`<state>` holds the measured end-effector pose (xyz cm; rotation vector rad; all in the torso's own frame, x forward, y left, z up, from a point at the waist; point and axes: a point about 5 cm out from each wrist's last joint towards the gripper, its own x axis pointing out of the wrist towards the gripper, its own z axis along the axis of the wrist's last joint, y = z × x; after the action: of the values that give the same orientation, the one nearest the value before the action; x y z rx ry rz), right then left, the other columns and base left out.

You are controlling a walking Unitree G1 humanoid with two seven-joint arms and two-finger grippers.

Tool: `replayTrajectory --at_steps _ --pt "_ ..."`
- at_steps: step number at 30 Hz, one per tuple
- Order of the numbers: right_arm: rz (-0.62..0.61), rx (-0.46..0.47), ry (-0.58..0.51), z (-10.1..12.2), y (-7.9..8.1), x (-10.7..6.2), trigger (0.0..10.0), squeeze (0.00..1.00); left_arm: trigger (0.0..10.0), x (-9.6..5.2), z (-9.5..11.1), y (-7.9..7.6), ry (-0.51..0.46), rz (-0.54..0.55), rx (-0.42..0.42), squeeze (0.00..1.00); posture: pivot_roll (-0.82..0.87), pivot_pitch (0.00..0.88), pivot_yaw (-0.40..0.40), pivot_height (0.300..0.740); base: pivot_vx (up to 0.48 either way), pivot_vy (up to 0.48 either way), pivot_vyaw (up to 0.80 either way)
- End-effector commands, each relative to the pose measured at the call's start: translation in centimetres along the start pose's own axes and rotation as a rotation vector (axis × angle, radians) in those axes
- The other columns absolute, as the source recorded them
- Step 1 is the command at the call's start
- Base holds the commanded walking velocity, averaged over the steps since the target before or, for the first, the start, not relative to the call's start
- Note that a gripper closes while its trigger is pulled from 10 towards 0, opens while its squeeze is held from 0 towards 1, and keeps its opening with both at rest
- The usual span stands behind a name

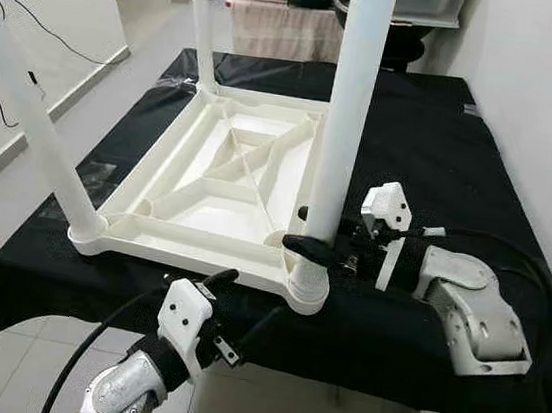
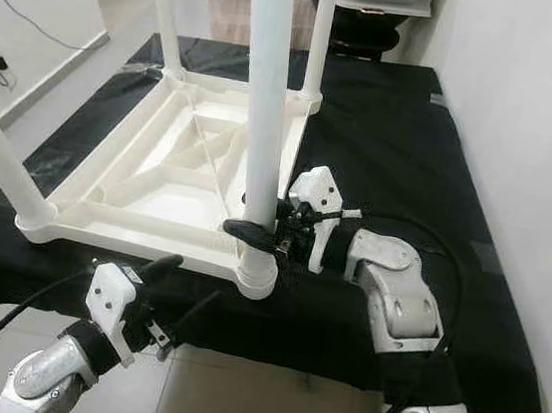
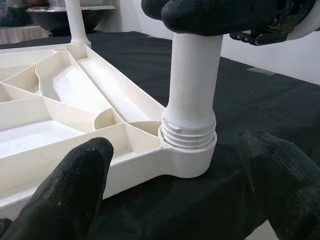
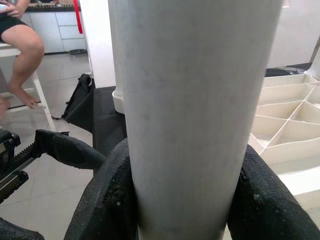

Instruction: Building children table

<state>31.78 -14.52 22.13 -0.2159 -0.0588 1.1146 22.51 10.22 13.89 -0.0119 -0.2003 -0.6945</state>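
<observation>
The right gripper clamps the near-right leg of the upturned white table. The left gripper hangs wide open near that corner; 4 legs stand up.

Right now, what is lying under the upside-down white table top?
Under the table top a black cloth covers the work surface. What the cloth itself rests on is covered, so it cannot be identified.

One tabletop, four legs, two grippers.
</observation>
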Motion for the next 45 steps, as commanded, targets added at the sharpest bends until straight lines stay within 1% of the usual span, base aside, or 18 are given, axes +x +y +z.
replayTrajectory --at_steps 1,6,9,10,11,12,16,22,23,24,25,26,27,33,35,36,40,45 --pt "0.024 0.019 0.031 -0.9 0.2 -0.1 0.0 0.0 10.0 -0.2 -0.3 -0.2 0.009 -0.002 -0.004 0.0 -0.05 0.124 0.009 0.74 0.0 0.0 0.0" --pt "-0.104 0.097 0.039 -1.9 0.3 -0.1 0.0 0.0 10.0 -0.3 -0.2 -0.2 0.01 -0.001 -0.003 0.0 -0.05 0.131 0.005 0.74 0.0 0.0 0.0" --pt "-0.284 0.148 0.085 -3.4 1.2 0.7 0.0 0.0 10.0 -0.4 -0.2 -0.1 0.01 0.001 -0.001 0.0 -0.04 0.133 -0.005 0.74 0.0 0.0 0.0" --pt "-0.643 0.177 0.178 -4.9 0.6 0.4 0.0 0.0 10.0 -0.4 -0.2 0.0 0.01 0.004 -0.001 0.0 -0.05 0.144 0.009 0.74 0.0 0.0 0.0" --pt "-0.643 0.177 0.178 -4.9 0.6 0.4 0.0 0.0 10.0 -0.4 -0.2 0.0 0.01 0.004 -0.001 0.0 -0.05 0.144 0.009 0.74 0.0 0.0 0.0" --pt "-0.768 0.181 0.236 -5.9 2.3 0.7 0.0 0.0 10.0 -0.4 -0.2 0.1 0.011 0.005 0.001 0.0 -0.04 0.144 0.009 0.74 0.0 0.0 0.0" --pt "-0.813 0.16 0.259 -6.1 3.9 1.9 0.0 0.0 10.0 -0.4 -0.2 0.1 0.013 0.002 0.001 0.0 -0.04 0.136 0.011 0.74 0.0 0.0 0.0" --pt "-0.749 0.143 0.211 -5.1 3.7 4.1 0.0 0.0 10.0 -0.3 -0.2 0.2 0.01 0.011 0.001 0.0 -0.04 0.133 0.009 0.74 0.0 0.0 0.0" --pt "-0.753 0.144 0.213 -5.0 3.6 4.3 5.3 0.0 10.0 -0.3 -0.2 0.2 0.009 0.016 0.001 0.0 -0.04 0.133 0.009 0.74 0.0 0.0 0.0" --pt "-0.753 0.144 0.213 -5.0 3.6 4.3 5.3 0.0 10.0 -0.3 -0.2 0.2 0.009 0.016 0.001 0.0 -0.04 0.133 0.009 0.74 0.0 0.0 0.0" --pt "-0.741 0.167 0.182 -4.6 3.6 4.7 10.0 0.0 10.0 -0.3 -0.2 0.3 0.008 0.019 0.002 0.0 -0.04 0.132 0.01 0.74 0.0 0.0 0.0" --pt "-0.726 0.185 0.154 -4.2 3.7 5.0 10.0 0.0 10.0 -0.3 -0.2 0.3 0.008 0.018 0.002 0.0 -0.04 0.132 0.01 0.74 0.0 0.0 0.0" --pt "-0.702 0.198 0.12 -3.8 3.6 5.2 10.0 1.0 10.0 -0.3 -0.2 0.3 0.009 0.016 0.002 0.0 -0.04 0.13 0.01 0.74 0.0 0.0 0.0" --pt "-0.595 0.219 0.012 -2.4 3.5 5.7 10.0 1.0 10.0 -0.2 -0.3 0.2 0.011 0.01 0.002 0.0 -0.04 0.127 0.011 0.74 0.0 0.0 0.0" --pt "-0.41 0.195 -0.076 -1.1 3.5 5.5 10.0 1.0 10.0 -0.2 -0.4 0.2 0.015 0.009 0.002 0.0 -0.04 0.125 0.011 0.74 0.0 0.0 0.0" --pt "-0.323 0.161 -0.096 -0.7 3.2 4.8 10.0 0.0 10.0 -0.3 -0.4 0.1 0.013 0.016 0.0 0.0 -0.02 0.125 0.004 0.74 0.0 0.0 0.0" --pt "-0.206 0.112 -0.07 -0.9 1.0 2.3 10.0 0.0 10.0 -0.2 -0.3 0.0 0.007 0.023 0.0 0.0 -0.02 0.119 0.006 0.74 0.0 0.0 0.0" --pt "-0.138 0.09 -0.025 -1.8 -0.2 1.0 10.0 0.0 10.0 -0.1 -0.4 -0.1 0.01 0.018 0.002 0.0 -0.01 0.116 0.01 0.74 0.0 0.0 0.0"
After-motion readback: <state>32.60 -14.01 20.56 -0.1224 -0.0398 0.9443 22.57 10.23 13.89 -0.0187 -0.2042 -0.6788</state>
